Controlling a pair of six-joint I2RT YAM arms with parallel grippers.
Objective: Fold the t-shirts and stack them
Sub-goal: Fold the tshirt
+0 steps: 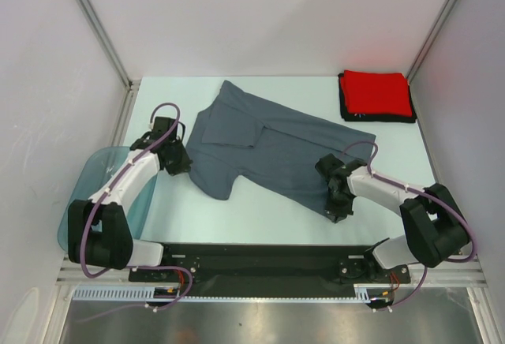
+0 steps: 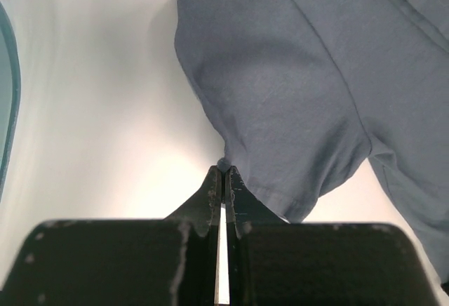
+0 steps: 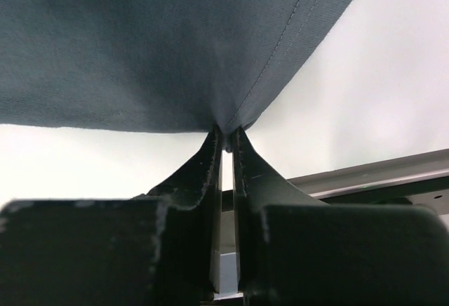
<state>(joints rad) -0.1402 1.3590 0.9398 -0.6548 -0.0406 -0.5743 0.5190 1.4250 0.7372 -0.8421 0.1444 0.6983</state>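
Note:
The slate blue-grey t-shirt (image 1: 272,143) lies spread and partly folded over itself in the middle of the table. My left gripper (image 1: 178,159) is shut on its left edge near a sleeve; the left wrist view shows the tips (image 2: 224,170) pinching the cloth (image 2: 280,81). My right gripper (image 1: 334,196) is shut on the shirt's lower right hem, and the right wrist view shows the tips (image 3: 226,132) gripping the cloth (image 3: 154,46). The red t-shirt (image 1: 376,91) lies folded on top of the folded black t-shirt (image 1: 380,117) at the back right.
A translucent teal plastic tub (image 1: 101,178) sits at the left edge beside my left arm; its rim shows in the left wrist view (image 2: 5,95). White walls with metal posts enclose the table. The black mounting rail (image 1: 268,259) runs along the near edge.

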